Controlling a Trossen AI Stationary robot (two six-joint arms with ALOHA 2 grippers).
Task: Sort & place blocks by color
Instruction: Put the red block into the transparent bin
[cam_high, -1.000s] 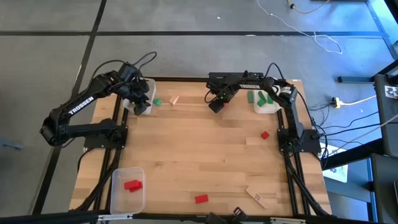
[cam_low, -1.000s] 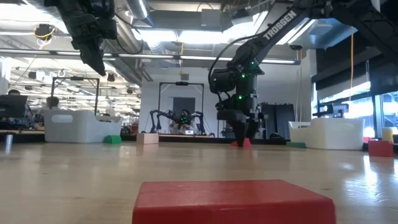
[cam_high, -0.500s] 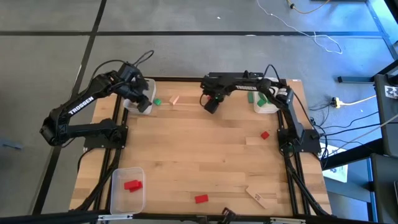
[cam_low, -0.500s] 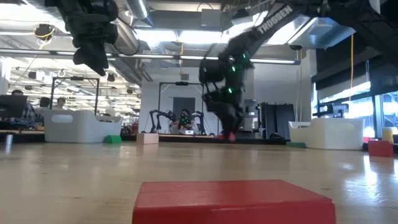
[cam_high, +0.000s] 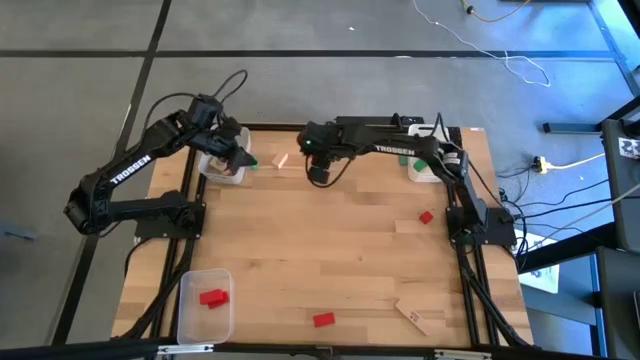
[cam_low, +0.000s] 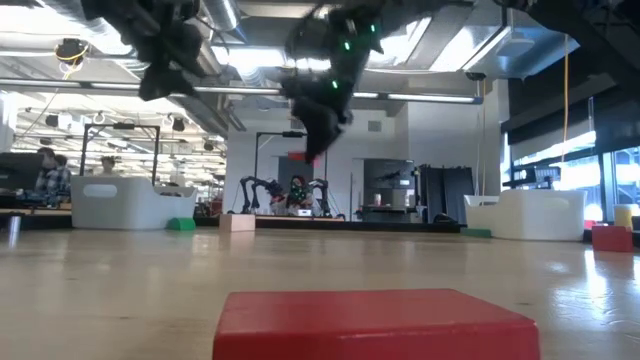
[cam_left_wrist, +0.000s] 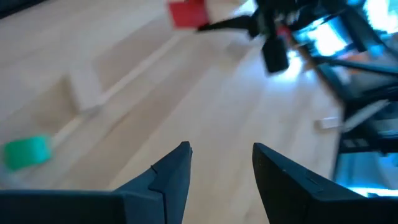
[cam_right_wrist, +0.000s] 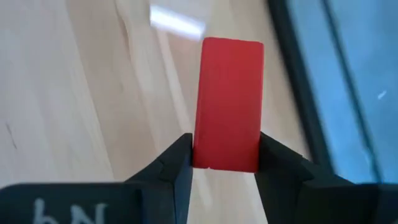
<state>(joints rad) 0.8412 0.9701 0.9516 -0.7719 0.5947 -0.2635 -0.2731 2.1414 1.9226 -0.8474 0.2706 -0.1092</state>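
Note:
My right gripper (cam_high: 318, 172) is shut on a red block (cam_right_wrist: 228, 102) and hangs high over the table's far middle; the low view shows the red block (cam_low: 303, 156) well above the table. My left gripper (cam_left_wrist: 219, 155) is open and empty, raised at the far left bin (cam_high: 222, 170). A green block (cam_high: 251, 162) and a pale wood block (cam_high: 281, 159) lie flat on the table between the two grippers. Other red blocks lie at the right (cam_high: 426, 217) and near the near edge (cam_high: 323, 320). A wood block (cam_high: 412, 316) lies near right. My right gripper pinches the red block between its two fingers, which sit on its two long side faces (cam_right_wrist: 198, 149) at the end nearer the wrist. The rest of the block sticks out past the fingertips. The block is lifted clear of the table.
A white bin at the far right (cam_high: 428, 172) holds green blocks. A clear bin at the near left (cam_high: 205, 318) holds a red block (cam_high: 212, 297). A black frame (cam_high: 270, 127) runs round the table. The middle of the tabletop (cam_high: 320, 250) is bare wood.
My right gripper has carried the red block from the far right-middle toward the table's left and upward, so the block stands well above the table now. My left gripper has turned a little above the far left bin.

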